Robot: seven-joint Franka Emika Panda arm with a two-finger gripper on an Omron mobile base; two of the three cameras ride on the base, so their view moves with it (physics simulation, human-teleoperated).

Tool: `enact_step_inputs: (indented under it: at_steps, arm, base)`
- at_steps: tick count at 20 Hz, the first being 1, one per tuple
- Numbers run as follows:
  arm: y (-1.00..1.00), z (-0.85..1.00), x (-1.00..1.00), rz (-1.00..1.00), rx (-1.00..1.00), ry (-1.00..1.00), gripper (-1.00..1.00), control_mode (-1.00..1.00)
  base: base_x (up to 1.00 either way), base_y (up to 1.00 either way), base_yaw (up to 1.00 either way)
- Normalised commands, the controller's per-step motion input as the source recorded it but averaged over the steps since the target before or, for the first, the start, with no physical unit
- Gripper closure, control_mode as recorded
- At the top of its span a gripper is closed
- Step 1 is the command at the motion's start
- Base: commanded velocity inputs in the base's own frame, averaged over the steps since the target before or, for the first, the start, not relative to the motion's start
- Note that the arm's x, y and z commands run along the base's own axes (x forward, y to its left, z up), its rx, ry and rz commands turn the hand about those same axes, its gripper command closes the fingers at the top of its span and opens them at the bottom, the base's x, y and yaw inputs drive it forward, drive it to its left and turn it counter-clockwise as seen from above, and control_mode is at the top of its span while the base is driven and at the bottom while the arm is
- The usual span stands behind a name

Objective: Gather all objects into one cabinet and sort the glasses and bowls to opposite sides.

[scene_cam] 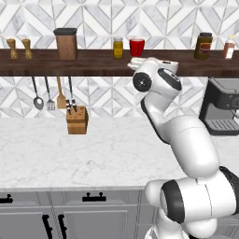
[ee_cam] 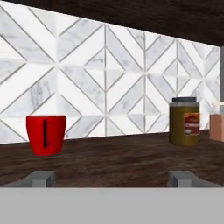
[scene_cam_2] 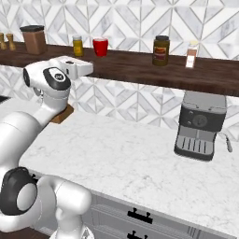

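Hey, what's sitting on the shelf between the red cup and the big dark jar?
Nothing: in the hand view, bare dark shelf runs from the red cup to the dark jar.

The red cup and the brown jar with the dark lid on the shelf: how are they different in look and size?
The red cup is plain, opaque bright red, and open at the top; the brown jar is olive-brown, carries a label, and is closed by a dark lid. The red cup is shorter and wider for its height; the brown jar is taller. Both stand upright on the dark wooden shelf, apart from each other.
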Motion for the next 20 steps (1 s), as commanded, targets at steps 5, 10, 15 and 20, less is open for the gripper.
enact_step_inputs:
  at_steps: [5,10,15,20]
  arm:
    - [0.11,0.0,0.67,0.0,0.0,0.19,-1.0,-1.0]
    - [0.04,-0.01,0.7,0.0,0.0,0.28,-1.0,-1.0]
    - [0.0,-0.01,0.13,0.01,0.0,0.09,-1.0,-1.0]
    - [0.0,0.0,0.21,0.01,0.2,0.4,-1.0,-1.0]
  base:
    - [0.0,0.0,0.0]
    - [0.0,0.0,0.0]
    - [0.0,0.0,0.0]
    - [0.0,0.0,0.0]
